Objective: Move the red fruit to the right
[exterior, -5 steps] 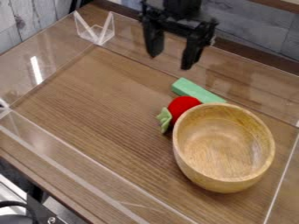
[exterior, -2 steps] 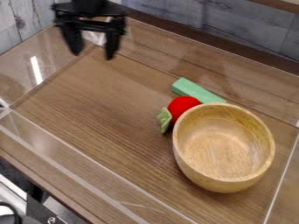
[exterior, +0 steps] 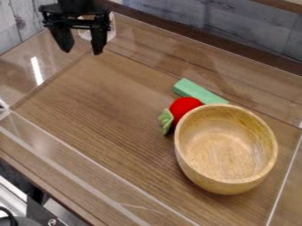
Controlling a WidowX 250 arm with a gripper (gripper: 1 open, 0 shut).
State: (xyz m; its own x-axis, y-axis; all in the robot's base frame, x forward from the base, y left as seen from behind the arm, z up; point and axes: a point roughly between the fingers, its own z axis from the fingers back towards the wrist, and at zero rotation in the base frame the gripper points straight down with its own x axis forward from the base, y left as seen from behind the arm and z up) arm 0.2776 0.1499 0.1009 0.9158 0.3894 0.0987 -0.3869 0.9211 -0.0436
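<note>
A: Where is the red fruit [exterior: 183, 109]?

B: Mid-bench, toward the right edge, touching the rim of the wooden bowl [exterior: 225, 146], with the green block [exterior: 200, 92] just behind it.

A: And the pincer [exterior: 78, 39]?

B: Released, its 2 fingers spread and holding nothing, above the bench's far left corner, well apart from the fruit.

A: What could go wrong?

B: The fruit is wedged between bowl and block. A finger descending there could strike the rim, shove the bowl, or push the fruit away.

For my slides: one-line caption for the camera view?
Open tool hangs far left of red fruit beside wooden bowl.
</note>
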